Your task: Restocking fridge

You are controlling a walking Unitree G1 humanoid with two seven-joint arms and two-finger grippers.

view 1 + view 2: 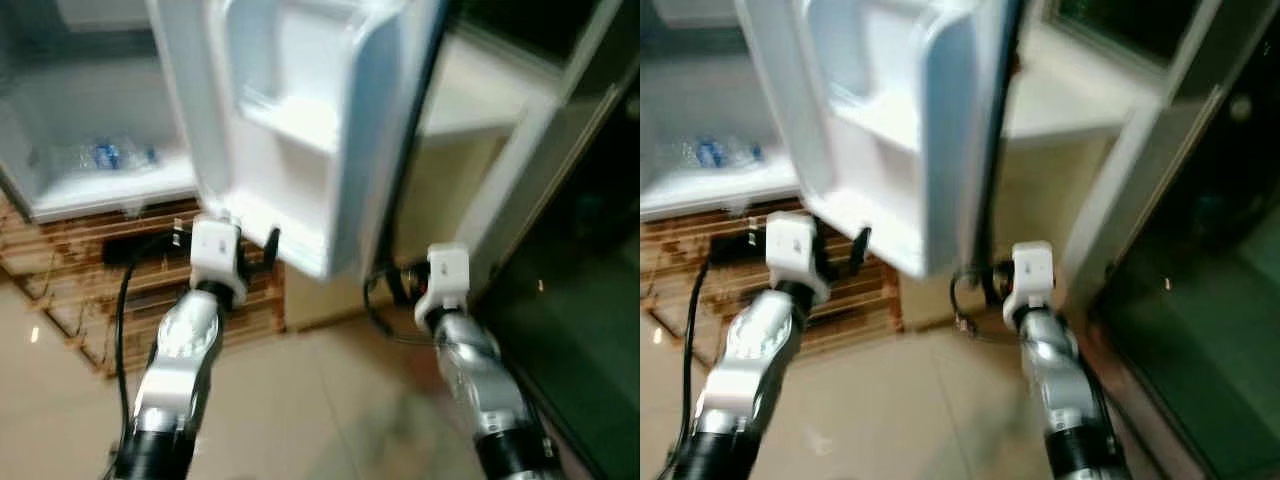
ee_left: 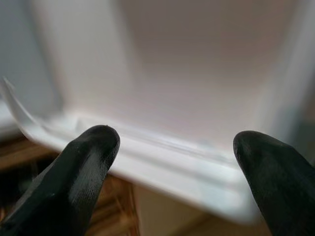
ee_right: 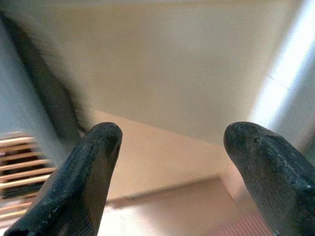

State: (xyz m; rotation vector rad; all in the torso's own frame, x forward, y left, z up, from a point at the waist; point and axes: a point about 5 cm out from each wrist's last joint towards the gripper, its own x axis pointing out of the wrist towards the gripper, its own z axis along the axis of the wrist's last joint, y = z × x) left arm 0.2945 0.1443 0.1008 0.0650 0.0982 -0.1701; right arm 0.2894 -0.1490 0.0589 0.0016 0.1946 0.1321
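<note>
Under fridge door (image 1: pixel 300 130) edge, left claw (image 2: pixel 172 162) spread

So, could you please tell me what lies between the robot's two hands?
The bottom corner of the open fridge door hangs between the left hand and the right hand, as the left eye view shows.

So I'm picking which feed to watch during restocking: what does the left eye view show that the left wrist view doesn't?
Left eye view alone: the fridge's inside with water bottles on a shelf, both silver arms, the right gripper, a wooden slatted rack, the tiled floor.

Left wrist view alone: a close look along the left gripper, fingers apart with nothing between them.

Both: the open fridge door and its lower edge.
</note>
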